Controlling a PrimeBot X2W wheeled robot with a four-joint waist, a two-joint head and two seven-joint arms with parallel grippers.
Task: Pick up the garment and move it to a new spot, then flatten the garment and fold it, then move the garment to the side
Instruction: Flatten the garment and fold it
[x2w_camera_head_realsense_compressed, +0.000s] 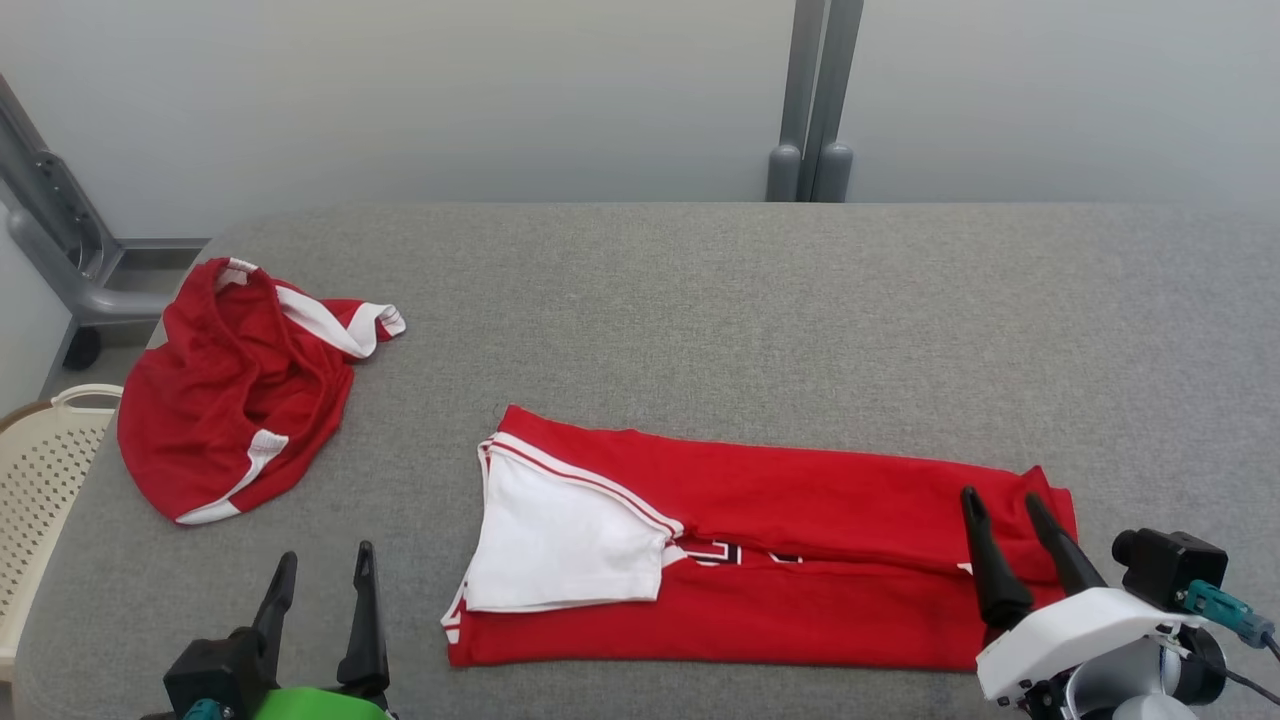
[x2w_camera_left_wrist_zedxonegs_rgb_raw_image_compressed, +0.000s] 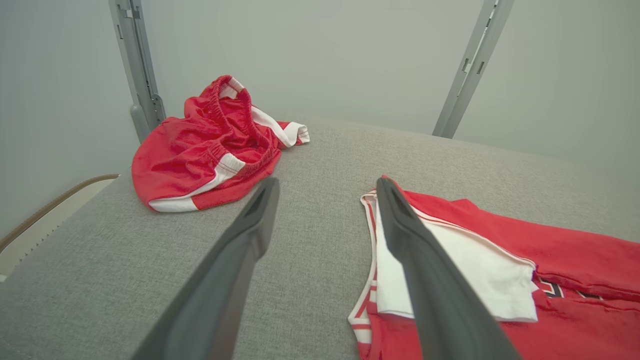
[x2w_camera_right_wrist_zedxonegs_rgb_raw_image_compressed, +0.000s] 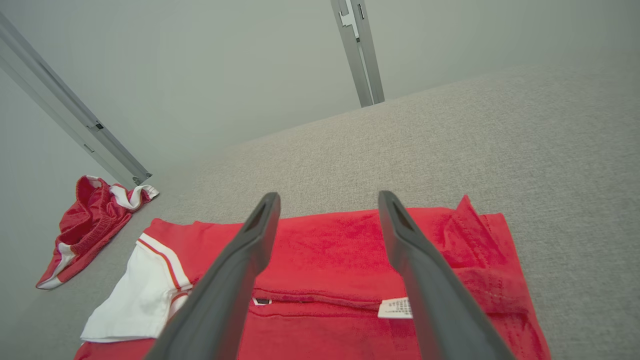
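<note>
The garment (x2w_camera_head_realsense_compressed: 800, 500) is a red shirt with white sleeves, lying flat in a long folded strip near the table's front edge. Its white sleeve (x2w_camera_head_realsense_compressed: 570, 530) lies on top at its left end. My right gripper (x2w_camera_head_realsense_compressed: 1000, 496) is open over the strip's right end, with nothing between its fingers. In the right wrist view the gripper (x2w_camera_right_wrist_zedxonegs_rgb_raw_image_compressed: 328, 195) hovers above the red cloth (x2w_camera_right_wrist_zedxonegs_rgb_raw_image_compressed: 325, 250) and a small white label (x2w_camera_right_wrist_zedxonegs_rgb_raw_image_compressed: 397, 307). My left gripper (x2w_camera_head_realsense_compressed: 326, 555) stands open over bare table left of the shirt. In the left wrist view it (x2w_camera_left_wrist_zedxonegs_rgb_raw_image_compressed: 327, 181) points past the shirt's left edge (x2w_camera_left_wrist_zedxonegs_rgb_raw_image_compressed: 550, 250).
Crumpled red shorts with white trim (x2w_camera_head_realsense_compressed: 230, 390) lie at the table's left side, also seen as shorts (x2w_camera_left_wrist_zedxonegs_rgb_raw_image_compressed: 200, 150) and shorts (x2w_camera_right_wrist_zedxonegs_rgb_raw_image_compressed: 85, 225). A cream basket (x2w_camera_head_realsense_compressed: 40, 470) stands beside the table's left edge. The grey padded table (x2w_camera_head_realsense_compressed: 700, 300) stretches back toward grey posts (x2w_camera_head_realsense_compressed: 815, 100).
</note>
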